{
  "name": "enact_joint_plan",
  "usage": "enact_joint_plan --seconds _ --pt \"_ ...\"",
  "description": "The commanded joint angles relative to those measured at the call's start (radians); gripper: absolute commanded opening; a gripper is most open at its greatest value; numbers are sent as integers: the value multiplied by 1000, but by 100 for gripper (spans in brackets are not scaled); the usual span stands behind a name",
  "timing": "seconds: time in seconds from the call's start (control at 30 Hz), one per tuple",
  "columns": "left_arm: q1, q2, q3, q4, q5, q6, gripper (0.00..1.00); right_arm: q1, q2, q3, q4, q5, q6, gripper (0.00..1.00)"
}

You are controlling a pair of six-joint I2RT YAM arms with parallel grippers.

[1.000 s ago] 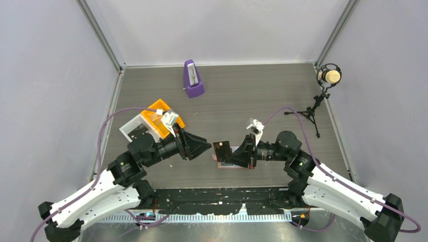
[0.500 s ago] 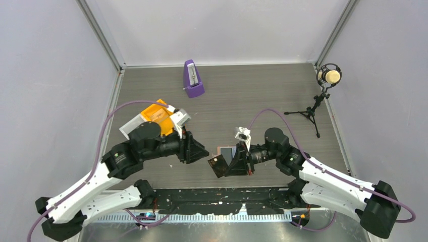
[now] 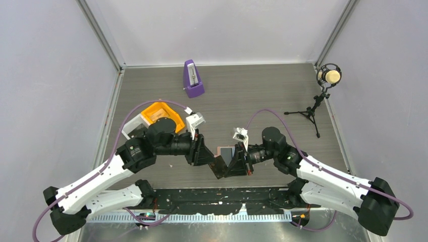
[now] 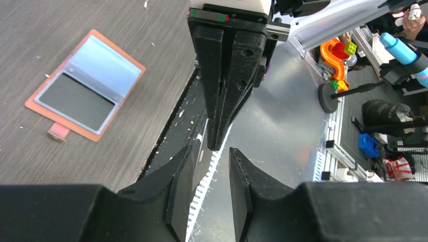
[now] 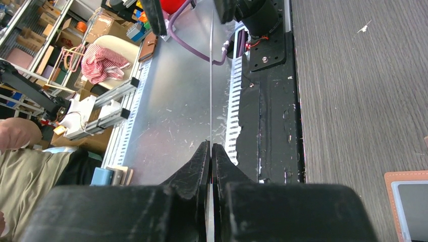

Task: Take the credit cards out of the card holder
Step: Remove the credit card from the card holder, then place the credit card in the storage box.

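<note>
Right wrist view: the right hand is clenched on a thin dark grey credit card, held edge-on. The left hand, fingers apart, flanks the card's free end. If the right hand releases before the left has clamped, the card would likely drop. The salmon-tan leather-like bifold card holder lies spread on the tabletop.

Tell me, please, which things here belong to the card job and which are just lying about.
Job in hand:
- card holder, lying open
- dark card in its pocket
- credit card, pinched in the right tool
- left tool, open, close to that card

Lying about:
- purple metronome
- orange tray
- microphone on its stand
</note>
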Motion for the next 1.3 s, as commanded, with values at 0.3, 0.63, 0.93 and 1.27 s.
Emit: enact_joint_plan --seconds 0.3,0.63,0.93,1.27 --pt "3 39 -14 48 57 -7 0 0 5 32 69 -3 2 5" --pt "103 -19 -45 30 -89 -58 0 0 -82 20 63 132 -9 63" --pt "416 -190 -157 46 -304 -150 0 -2 -216 -23 54 304 -2 99" --pt "782 -355 -207 -14 -683 -235 0 -1 -357 -56 -37 443 -43 95"
